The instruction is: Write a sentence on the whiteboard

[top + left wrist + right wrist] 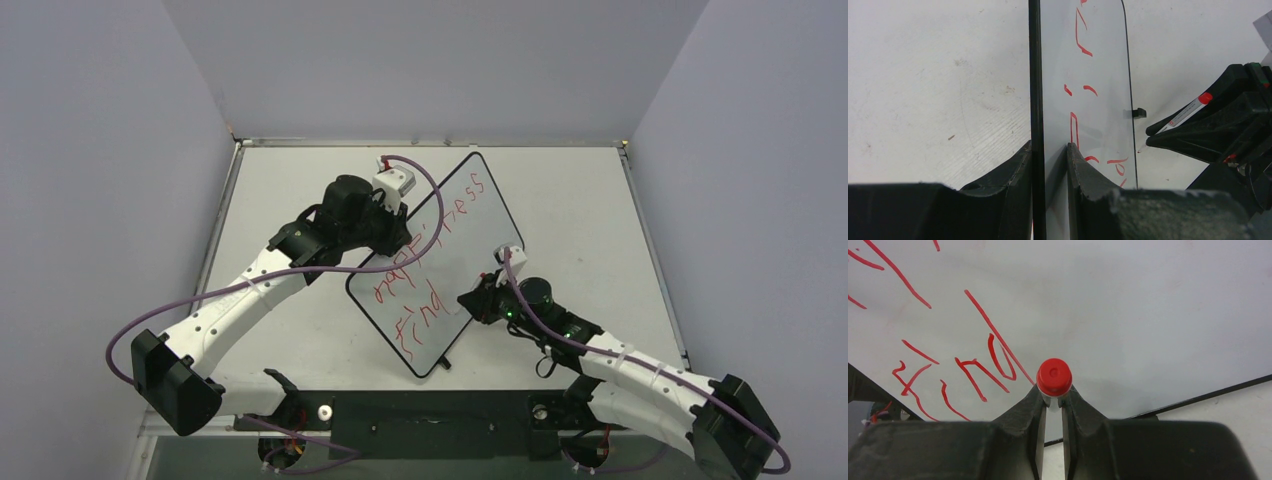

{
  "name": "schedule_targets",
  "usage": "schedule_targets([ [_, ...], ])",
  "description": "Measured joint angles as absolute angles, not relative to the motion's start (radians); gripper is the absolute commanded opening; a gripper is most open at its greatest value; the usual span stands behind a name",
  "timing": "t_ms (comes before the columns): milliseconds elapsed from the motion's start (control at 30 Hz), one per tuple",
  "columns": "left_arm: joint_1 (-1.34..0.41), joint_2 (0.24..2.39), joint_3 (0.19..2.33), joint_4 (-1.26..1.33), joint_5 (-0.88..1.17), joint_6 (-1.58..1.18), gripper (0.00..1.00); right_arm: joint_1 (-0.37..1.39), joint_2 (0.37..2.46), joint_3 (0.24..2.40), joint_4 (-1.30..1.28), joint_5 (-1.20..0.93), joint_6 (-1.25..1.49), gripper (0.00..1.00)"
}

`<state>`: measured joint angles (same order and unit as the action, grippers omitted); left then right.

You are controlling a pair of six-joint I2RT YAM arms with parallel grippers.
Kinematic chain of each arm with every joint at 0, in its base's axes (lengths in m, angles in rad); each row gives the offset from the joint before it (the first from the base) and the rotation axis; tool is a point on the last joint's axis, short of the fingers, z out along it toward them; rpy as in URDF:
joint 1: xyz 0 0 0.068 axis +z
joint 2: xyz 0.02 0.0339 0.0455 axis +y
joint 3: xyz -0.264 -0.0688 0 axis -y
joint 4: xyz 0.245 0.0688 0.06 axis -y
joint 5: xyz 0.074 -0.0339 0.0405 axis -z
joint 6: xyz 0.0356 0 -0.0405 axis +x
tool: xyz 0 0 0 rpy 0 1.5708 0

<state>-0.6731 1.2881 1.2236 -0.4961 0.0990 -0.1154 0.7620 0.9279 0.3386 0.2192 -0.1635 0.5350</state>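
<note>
The whiteboard lies slanted across the middle of the table, and its black rim runs between my left fingers. My left gripper is shut on that long edge. The sentence is in red, in two rough lines, and its lower word reads "find". My right gripper is shut on a white marker with a red end. It stands just right of "find", over the whiteboard. The marker's tip is hidden, so I cannot tell whether it touches.
A small black clip sticks out from the board's near long edge. The matte white tabletop surrounds the board, with raised walls at the back and sides. A purple cable loops along the left arm.
</note>
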Motion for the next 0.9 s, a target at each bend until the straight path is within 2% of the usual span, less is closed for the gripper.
schedule_targets([
  [367,-0.673,1.288,1.224,-0.496,0.100,-0.115,0.00,0.767,0.768,0.508,0.035,-0.118,0.480,0.00],
  [900,-0.673,1.288,1.224,-0.496,0.102,-0.115,0.00,0.768,0.936,0.522,0.134,-0.128,0.488,0.00],
])
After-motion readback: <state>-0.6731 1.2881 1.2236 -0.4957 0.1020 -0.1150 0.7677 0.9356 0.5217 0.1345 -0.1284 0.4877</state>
